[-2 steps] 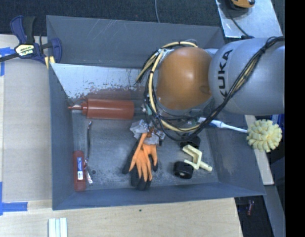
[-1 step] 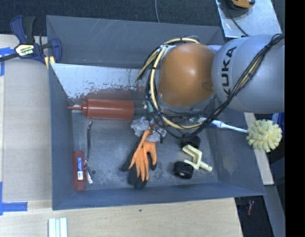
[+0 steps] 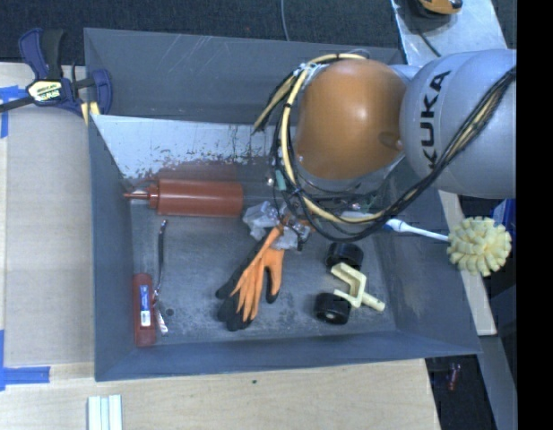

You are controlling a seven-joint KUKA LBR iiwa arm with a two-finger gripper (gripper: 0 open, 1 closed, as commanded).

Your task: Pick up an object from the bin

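My claw (image 3: pixel 289 227) sits low over the upper end of the orange-and-black glove (image 3: pixel 254 285), mid-bin.
Nearest, by the front wall of the grey bin (image 3: pixel 258 352), lie a thick red-brown tube (image 3: pixel 145 310) at left and a yellow-and-black plastic piece (image 3: pixel 346 292) at right. The glove sprawls between them, its orange end reaching up to my claw. Under my orange cover (image 3: pixel 348 119) I cannot tell whether the claw is clenched or released. Beyond, a brown bottle (image 3: pixel 191 197) lies on its side.

bin (image 3: pixel 110 258): matt metal | bottle (image 3: pixel 200 198): smooth plastic | glove (image 3: pixel 258 276): knit cloth
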